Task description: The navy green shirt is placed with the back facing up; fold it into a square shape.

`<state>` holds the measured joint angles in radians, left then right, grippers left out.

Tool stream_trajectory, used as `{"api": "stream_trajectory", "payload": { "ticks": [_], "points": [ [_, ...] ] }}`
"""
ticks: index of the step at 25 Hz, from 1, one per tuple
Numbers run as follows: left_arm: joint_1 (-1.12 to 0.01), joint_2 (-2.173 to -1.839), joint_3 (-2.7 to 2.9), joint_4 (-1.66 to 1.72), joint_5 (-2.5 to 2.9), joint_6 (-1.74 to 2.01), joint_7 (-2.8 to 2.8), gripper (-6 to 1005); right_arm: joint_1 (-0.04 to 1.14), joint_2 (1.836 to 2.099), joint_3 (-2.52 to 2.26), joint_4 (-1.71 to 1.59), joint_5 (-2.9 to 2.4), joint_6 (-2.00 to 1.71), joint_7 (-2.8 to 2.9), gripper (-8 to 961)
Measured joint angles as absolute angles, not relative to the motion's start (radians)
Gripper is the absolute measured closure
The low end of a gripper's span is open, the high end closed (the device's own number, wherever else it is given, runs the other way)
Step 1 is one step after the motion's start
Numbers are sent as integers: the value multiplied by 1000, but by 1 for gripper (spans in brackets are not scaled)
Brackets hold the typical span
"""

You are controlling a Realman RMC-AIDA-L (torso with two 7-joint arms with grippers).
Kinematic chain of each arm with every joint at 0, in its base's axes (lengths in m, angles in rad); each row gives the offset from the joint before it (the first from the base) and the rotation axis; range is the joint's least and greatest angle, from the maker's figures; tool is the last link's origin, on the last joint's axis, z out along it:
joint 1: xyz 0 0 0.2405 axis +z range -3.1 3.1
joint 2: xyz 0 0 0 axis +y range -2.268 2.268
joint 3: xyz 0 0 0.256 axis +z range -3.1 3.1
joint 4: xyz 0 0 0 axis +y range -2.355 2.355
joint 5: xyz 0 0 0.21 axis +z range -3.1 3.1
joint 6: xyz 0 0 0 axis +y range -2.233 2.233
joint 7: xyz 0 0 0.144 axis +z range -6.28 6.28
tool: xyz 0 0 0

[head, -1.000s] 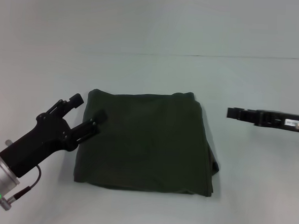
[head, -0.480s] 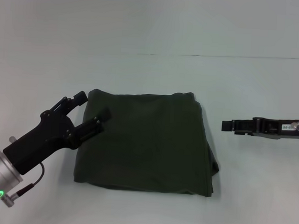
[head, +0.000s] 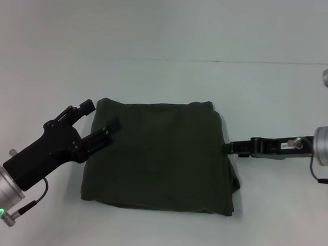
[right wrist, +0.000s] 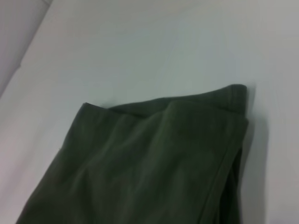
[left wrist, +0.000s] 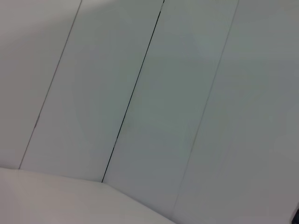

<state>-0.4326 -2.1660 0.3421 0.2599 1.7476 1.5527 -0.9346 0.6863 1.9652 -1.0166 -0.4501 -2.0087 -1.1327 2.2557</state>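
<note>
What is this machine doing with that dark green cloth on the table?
It is folding a navy green shirt on a white table. The shirt already lies in a roughly square bundle with layered edges between the two grippers. The left end effector hovers open at the shirt's left edge, holding nothing. The right end effector reaches in flat from the right, its tip at the shirt's right edge; whether it has gripped the cloth is not clear.

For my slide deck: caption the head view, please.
Folded shirt on table; open left gripper over its left edge, right gripper at its right edge.
</note>
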Motion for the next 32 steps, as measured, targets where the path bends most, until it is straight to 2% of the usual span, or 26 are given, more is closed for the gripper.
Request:
{"api": "stream_trajectory", "payload": {
  "ticks": [7,17,20,26,31,32],
  "points": [
    [-432,-2166,342,259,1747,1551,-931,96,711,1992,-1019,-437,-2034,-1092,2259,323],
    [-423,-2166,341,259,1747,1551,-931,95,749,2012,-1020,-403,-2051,-1061,2259,327],
    [-421,-2166,339,259,1747,1551,-930,95,759,2020,-1020,-396,-2058,-1052,2253,406],
    [-420,-2166,338,259,1747,1551,-929,95,765,2032,-1017,-402,-2061,-1035,2247,626],
    [-420,-2166,338,259,1747,1551,-930,96,757,2033,-1010,-412,-2057,-1019,2243,857],
    [-420,-2166,338,259,1747,1552,-929,96,755,2033,-1010,-413,-2056,-1015,2243,863]
  ]
}}
